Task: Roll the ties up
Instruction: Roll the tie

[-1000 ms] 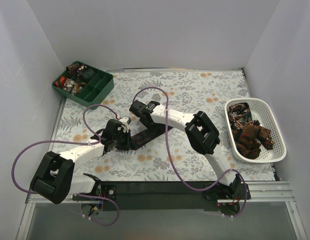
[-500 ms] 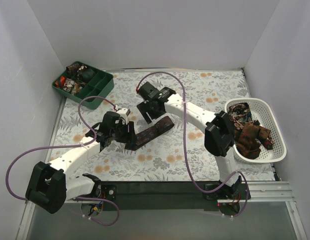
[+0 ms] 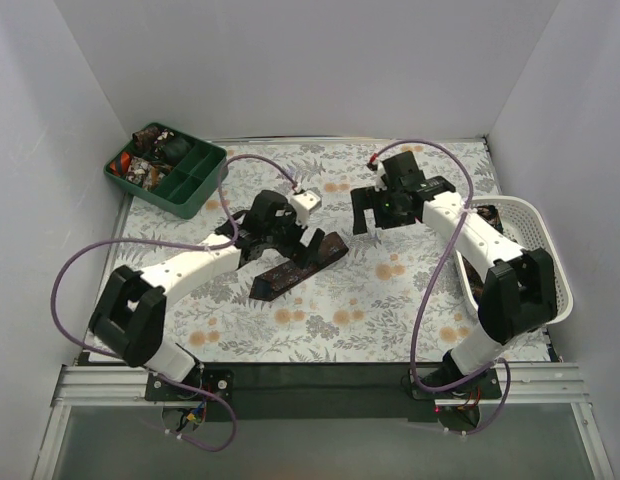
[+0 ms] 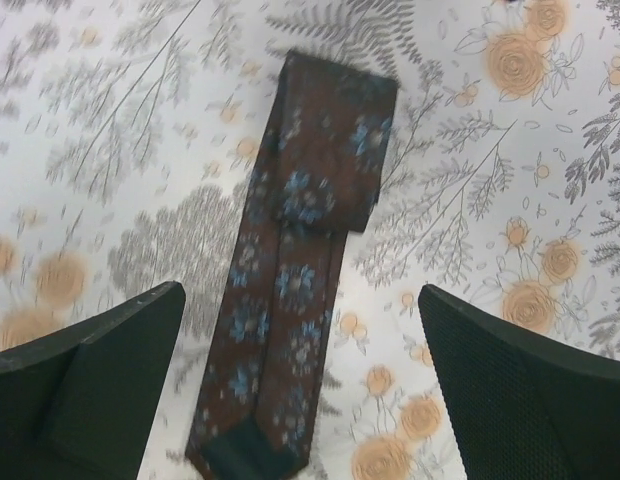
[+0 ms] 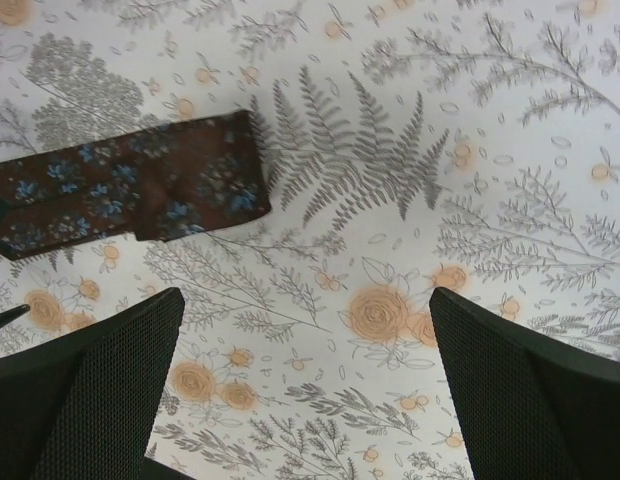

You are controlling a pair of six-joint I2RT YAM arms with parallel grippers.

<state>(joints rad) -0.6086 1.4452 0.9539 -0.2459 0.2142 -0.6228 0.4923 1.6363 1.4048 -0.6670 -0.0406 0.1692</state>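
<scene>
Tie [image 4: 290, 300] now loose, ungripped

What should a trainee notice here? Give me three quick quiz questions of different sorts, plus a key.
1. True or false: the left gripper is shut on the brown tie.
2. The green tray stands at the table's: A) back left corner, B) front right corner, C) middle.
3. Which gripper hangs right above the tie?

Key: 1 false, its jaws stand open with nothing between them; 2 A; 3 the left one.
</scene>
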